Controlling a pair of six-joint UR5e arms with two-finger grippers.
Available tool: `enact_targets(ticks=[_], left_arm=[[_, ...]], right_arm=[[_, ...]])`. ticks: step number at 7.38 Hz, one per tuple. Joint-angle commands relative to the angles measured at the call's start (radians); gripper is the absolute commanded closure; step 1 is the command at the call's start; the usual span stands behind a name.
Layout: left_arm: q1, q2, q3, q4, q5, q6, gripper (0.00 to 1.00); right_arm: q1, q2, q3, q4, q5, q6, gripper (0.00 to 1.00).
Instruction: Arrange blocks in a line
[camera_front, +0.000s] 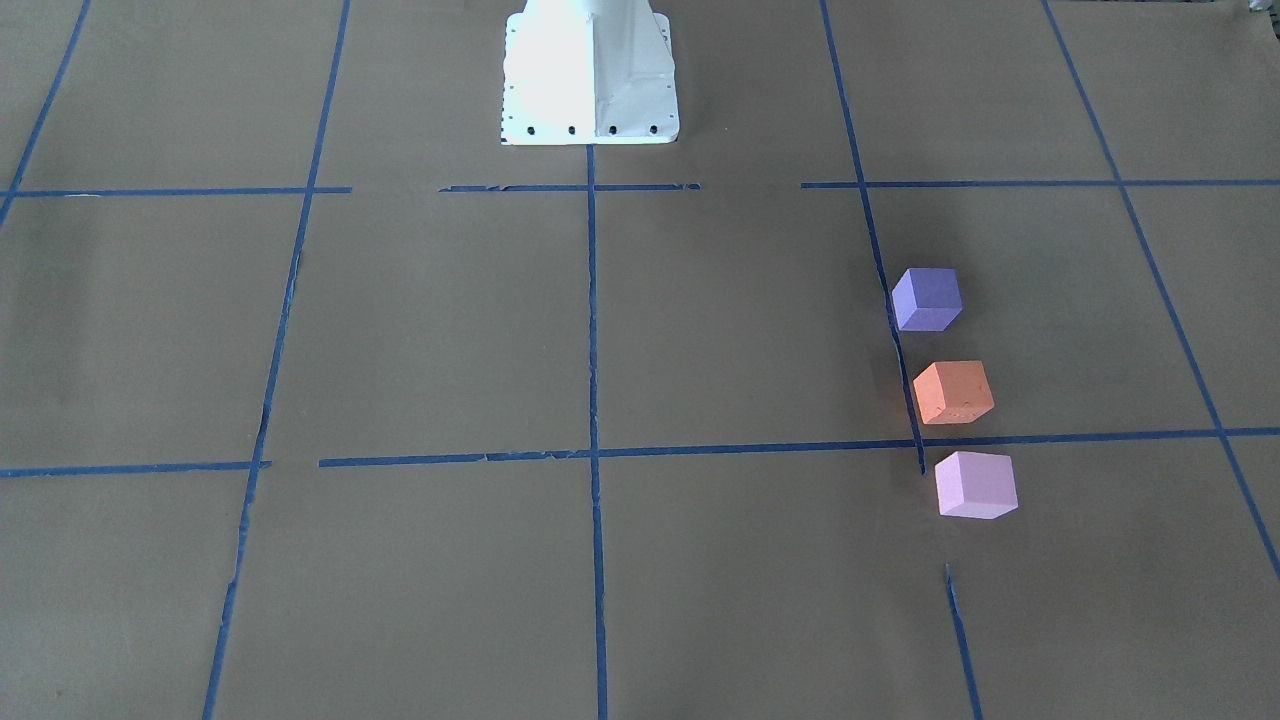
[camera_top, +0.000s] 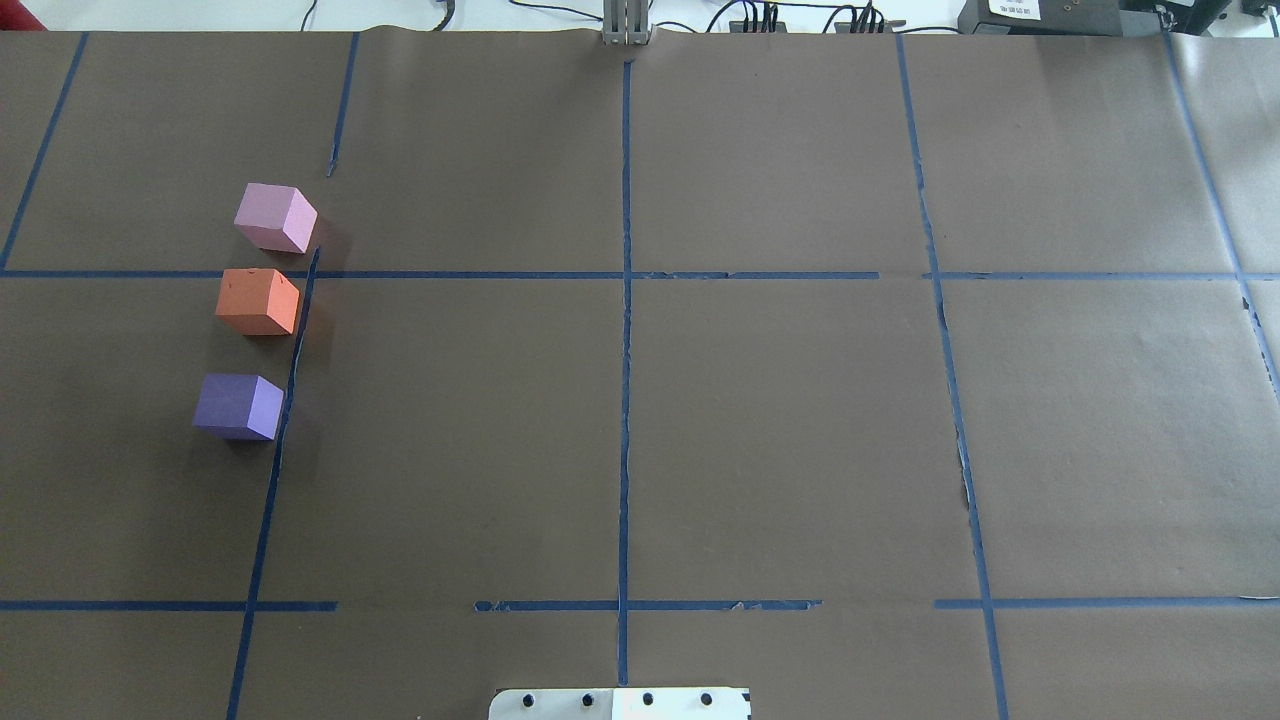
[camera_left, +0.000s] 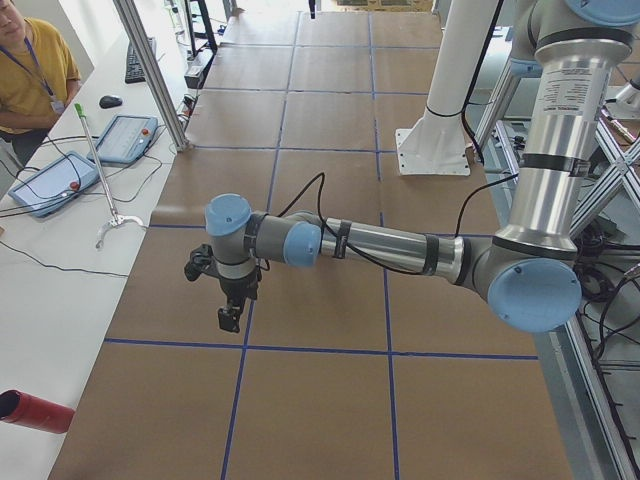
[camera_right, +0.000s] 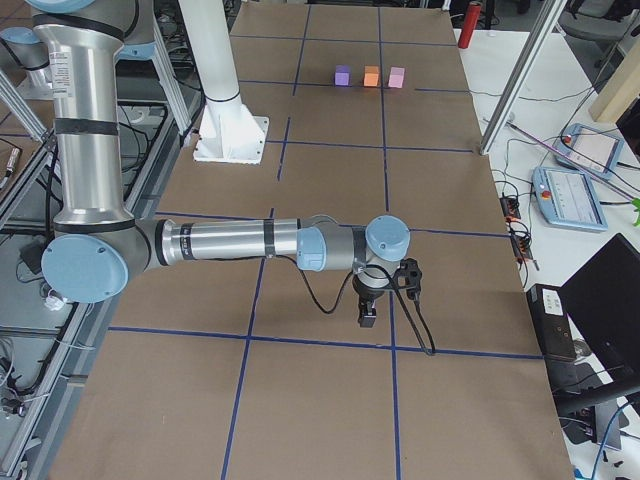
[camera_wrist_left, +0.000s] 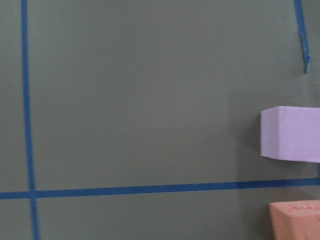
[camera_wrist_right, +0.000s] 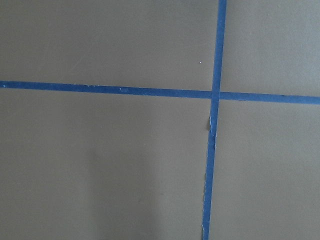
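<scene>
You've got a wide table (camera_top: 780, 430) covered w/ brown paper, gridded by blue tape lines (camera_top: 625, 400). The left arm (camera_left: 400, 245) reaches out low over the paper on its own side, and the right arm (camera_right: 230, 240) does likewise on the other side, well apart from the blocks. The white robot base (camera_front: 590, 70) sits mid-table at the robot's edge. The left gripper (camera_left: 231, 312) points down at the paper. It shows in the side cam only, so you can't tell if the jaws are apart or together. Same for the right gripper (camera_right: 367, 312): pointing down, side cam only, state can't be told. The blocks stand in a row on the robot's left, just beside a lengthwise tape line, not touching each other. The dark violet-purple foam cube (camera_top: 238, 406) is nearest the robot, the orange foam cube (camera_top: 257, 301) is in the middle, and the pale pink-lilac foam cube (camera_top: 275, 217) is farthest out. A cross tape line runs btwn orange and pink. The left wrist cam catches the pink cube at its right edge and the orange one at the bottom right corner. The right wrist cam shows paper w/ a tape crossing.
</scene>
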Motion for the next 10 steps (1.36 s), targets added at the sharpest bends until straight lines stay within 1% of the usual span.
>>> enact_targets(ticks=[1,2,4,5,7,10], left_arm=[[-0.033,0.045,0.014,-0.001,-0.008,0.055,0.00],[-0.035,0.045,0.014,0.000,-0.059,0.014,0.00],[-0.036,0.042,0.013,0.005,-0.084,0.006,0.00],[-0.036,0.044,0.013,0.007,-0.129,0.003,0.00],[-0.035,0.038,0.011,0.002,-0.135,-0.074,0.00],[-0.035,0.041,0.013,-0.001,-0.127,-0.071,0.00]], right_arm=[[0.000,0.000,-0.001,0.000,0.000,0.000,0.00],[0.000,0.000,-0.001,0.000,0.000,0.000,0.00],[0.000,0.000,-0.001,0.000,0.000,0.000,0.00],[0.000,0.000,0.001,0.000,0.000,0.000,0.00],[0.000,0.000,-0.001,0.000,0.000,0.000,0.00],[0.000,0.000,-0.001,-0.002,0.000,0.000,0.00]])
